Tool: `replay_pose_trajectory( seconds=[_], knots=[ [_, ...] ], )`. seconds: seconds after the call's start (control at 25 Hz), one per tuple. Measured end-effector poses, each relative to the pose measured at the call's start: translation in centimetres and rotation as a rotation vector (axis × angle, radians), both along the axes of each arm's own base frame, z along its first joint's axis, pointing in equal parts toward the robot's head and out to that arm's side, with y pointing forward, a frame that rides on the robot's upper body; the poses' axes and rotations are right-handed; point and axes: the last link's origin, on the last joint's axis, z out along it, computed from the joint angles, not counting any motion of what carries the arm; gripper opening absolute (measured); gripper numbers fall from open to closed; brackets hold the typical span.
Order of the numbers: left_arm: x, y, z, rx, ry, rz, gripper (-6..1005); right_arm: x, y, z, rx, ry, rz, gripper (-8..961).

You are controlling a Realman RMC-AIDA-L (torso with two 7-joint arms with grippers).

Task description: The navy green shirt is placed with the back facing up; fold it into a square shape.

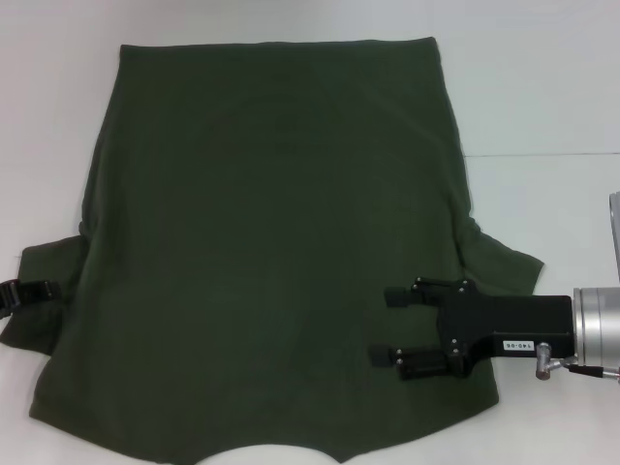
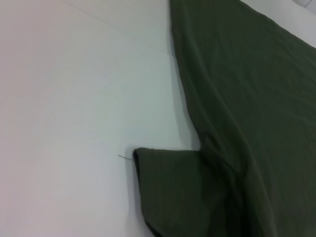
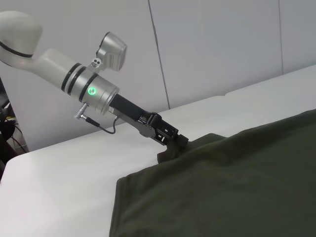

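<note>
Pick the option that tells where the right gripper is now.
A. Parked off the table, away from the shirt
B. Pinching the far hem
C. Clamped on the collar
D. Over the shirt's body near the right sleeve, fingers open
D: in the head view the right gripper sits over the navy green shirt beside the right sleeve, its two fingers spread apart with nothing between them.

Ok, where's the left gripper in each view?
Head view: left gripper at the left edge, at the sleeve of the navy green shirt.
Left wrist view: not in it; the sleeve shows.
Right wrist view: centre, at the sleeve.
Shared landmark: that sleeve.
Right gripper: head view only.
</note>
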Motion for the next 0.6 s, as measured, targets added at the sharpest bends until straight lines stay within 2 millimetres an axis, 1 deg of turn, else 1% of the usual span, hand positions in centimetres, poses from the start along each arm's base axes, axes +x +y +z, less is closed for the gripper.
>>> replay_pose_trajectory(
  seconds=[0.44,0.6],
  knots=[
    [-0.15,-0.20,0.16,-0.022,-0.002,0.020,475,0.08,-0.07,-0.08,0.003,0.001,-0.004,928],
    [-0.11,-0.17,0.20,-0.021,-0.006,0.024,304,0.14,-0.11,-0.09,0.005,0.001,-0.002,928]
  ],
)
